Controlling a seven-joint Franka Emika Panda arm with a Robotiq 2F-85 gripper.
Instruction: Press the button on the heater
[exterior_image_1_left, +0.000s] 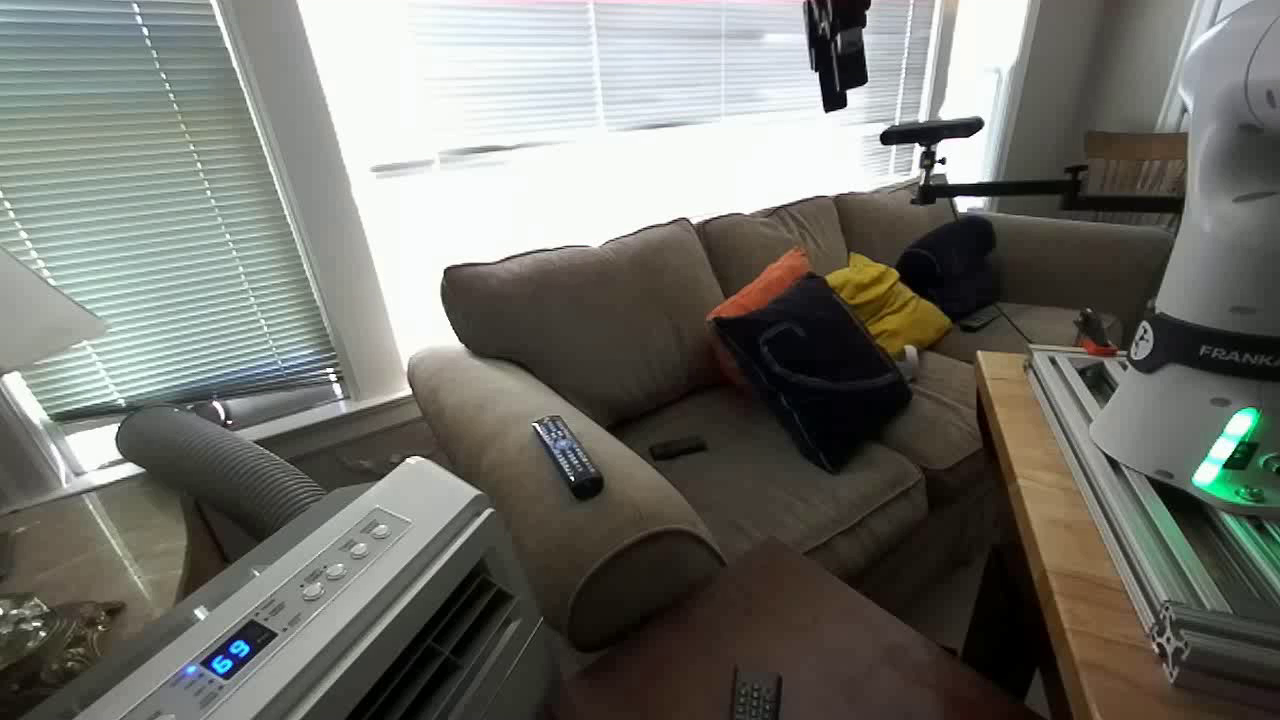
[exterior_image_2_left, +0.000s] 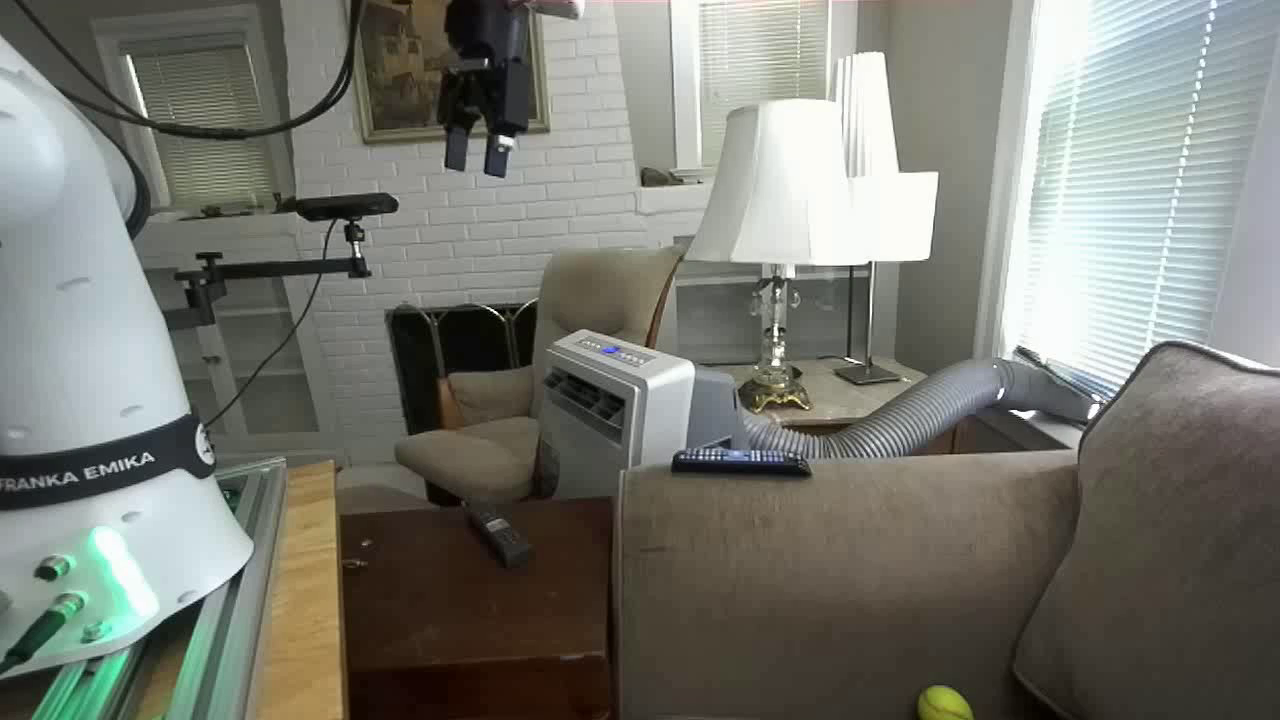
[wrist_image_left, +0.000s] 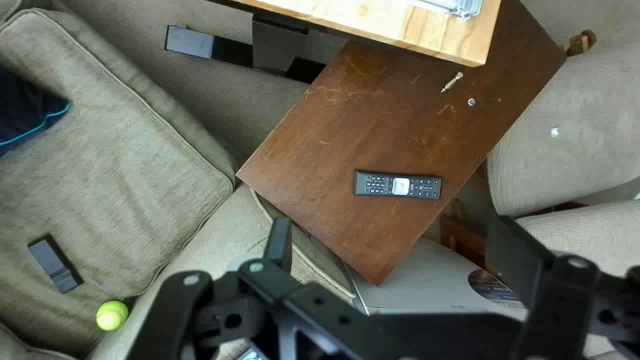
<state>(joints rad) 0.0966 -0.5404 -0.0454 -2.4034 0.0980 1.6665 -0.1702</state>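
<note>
The heater is a white boxy appliance with a slatted grille. It stands beside the sofa arm in both exterior views (exterior_image_1_left: 440, 500) (exterior_image_2_left: 660, 410). Its top strip holds small round buttons (exterior_image_1_left: 336, 572) and a blue lit display (exterior_image_1_left: 238, 650) reading 69. In the wrist view part of the heater's front (wrist_image_left: 415, 285) shows below the table corner, with its top hidden behind the gripper. My gripper is high in the air in both exterior views (exterior_image_1_left: 835, 90) (exterior_image_2_left: 477, 158), fingers pointing down, well above the heater and apart from it. In the wrist view the gripper (wrist_image_left: 392, 245) is open and empty.
A brown table (wrist_image_left: 360, 135) with a remote (wrist_image_left: 397, 185) lies below. Another remote (exterior_image_2_left: 740, 461) rests on the sofa arm (exterior_image_2_left: 850, 560). A grey hose (exterior_image_2_left: 900, 410) and lamp (exterior_image_2_left: 770, 190) stand behind the heater. A camera on a bracket (exterior_image_2_left: 345, 206) sticks out near the arm.
</note>
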